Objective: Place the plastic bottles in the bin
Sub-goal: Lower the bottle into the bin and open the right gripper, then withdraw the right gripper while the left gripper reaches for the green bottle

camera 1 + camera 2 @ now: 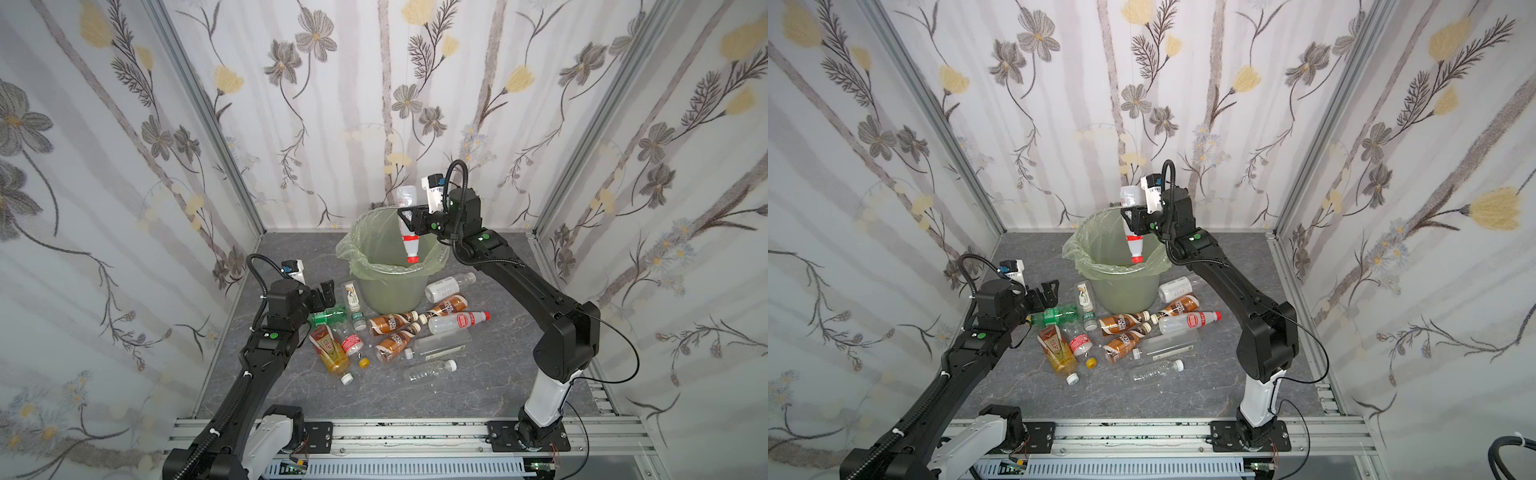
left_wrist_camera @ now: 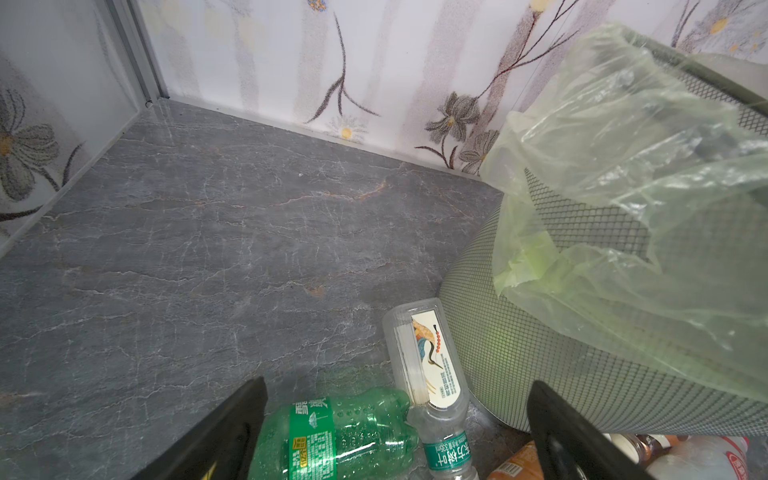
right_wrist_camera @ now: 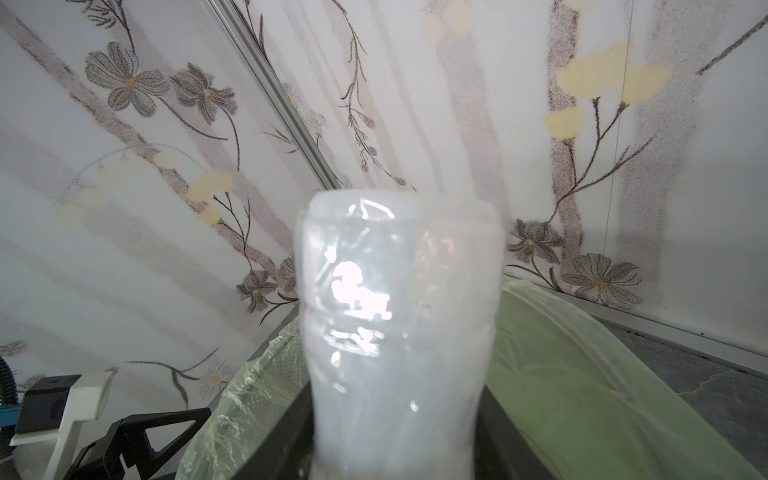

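Nearest on the bench [image 1: 457,399], the plastic bottles [image 1: 395,343] lying flat in a loose heap before the bin, none upright. Just beyond, left claw [image 1: 324,291] spread wide and empty, poised over the green bottle [image 2: 332,432] near the bin's foot. Farther back, the bin [image 1: 390,291] itself, liner bag [image 1: 353,253] folded out over the rim. Above its mouth, right claw [image 1: 406,216] flanking the body of a red-capped bottle [image 1: 409,249], cap pointing down into the opening in both top views; blurred in the right wrist view, so impossible to tell whether pinched or slack. Judged step: the drop. For a clean one, keep the claw centred over the opening, part the jaws fully, and let the bottle slide out neck first. Hold off swinging away until well clear of the jaws, to spare a snagged base and a flip over the rim. Probably light and springy, so better released low.
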Action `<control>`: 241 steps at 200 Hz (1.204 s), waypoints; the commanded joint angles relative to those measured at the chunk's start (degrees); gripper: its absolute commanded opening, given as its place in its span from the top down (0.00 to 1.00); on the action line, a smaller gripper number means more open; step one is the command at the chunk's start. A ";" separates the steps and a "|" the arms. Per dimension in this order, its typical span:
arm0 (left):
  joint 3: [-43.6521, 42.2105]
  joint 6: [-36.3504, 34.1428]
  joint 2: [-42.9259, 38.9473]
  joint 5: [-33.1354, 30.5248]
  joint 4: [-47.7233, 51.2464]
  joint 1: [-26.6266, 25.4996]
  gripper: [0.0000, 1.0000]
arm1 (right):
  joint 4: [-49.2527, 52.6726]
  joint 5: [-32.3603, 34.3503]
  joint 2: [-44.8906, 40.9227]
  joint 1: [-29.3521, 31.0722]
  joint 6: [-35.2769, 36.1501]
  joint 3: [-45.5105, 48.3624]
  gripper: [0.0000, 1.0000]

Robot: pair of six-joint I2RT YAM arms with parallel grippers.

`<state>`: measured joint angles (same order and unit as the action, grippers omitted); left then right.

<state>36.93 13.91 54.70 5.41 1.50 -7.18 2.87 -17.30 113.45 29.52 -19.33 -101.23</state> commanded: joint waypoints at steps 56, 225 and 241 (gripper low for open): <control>0.41 0.25 0.15 0.39 -0.23 0.04 0.00 | 1.56 2.15 -2.05 0.13 1.92 3.98 0.41; 1.11 -0.50 2.18 -1.11 1.12 0.01 0.00 | 4.14 9.65 -20.09 -0.27 7.72 15.53 0.20; 1.60 -0.70 3.27 -1.76 1.52 0.06 0.00 | 3.84 11.14 -23.75 -0.68 8.04 18.70 0.19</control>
<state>37.50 13.67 56.84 5.10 2.26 -7.18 7.94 -9.63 93.67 29.30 -12.95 -85.86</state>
